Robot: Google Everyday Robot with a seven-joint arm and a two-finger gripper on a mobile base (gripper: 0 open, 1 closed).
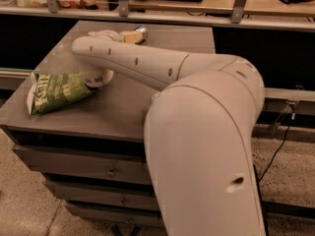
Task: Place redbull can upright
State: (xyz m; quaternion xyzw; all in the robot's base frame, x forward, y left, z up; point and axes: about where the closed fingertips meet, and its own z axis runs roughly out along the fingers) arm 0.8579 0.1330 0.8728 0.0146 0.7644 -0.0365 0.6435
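The redbull can (141, 32), slim with blue and silver showing, is at the far middle of the grey table (98, 114); I cannot tell whether it lies or tilts. My gripper (131, 35) is at the can's left side, touching or right next to it. My white arm (142, 63) reaches from the lower right across the table, its wrist (98, 76) bending down beside the chip bag.
A green chip bag (59, 90) lies flat at the table's left edge. Drawers (74, 166) run below the tabletop. A railed shelf (120, 1) with metal posts stands just behind the table. A black cable (275, 151) hangs at the right over the speckled floor.
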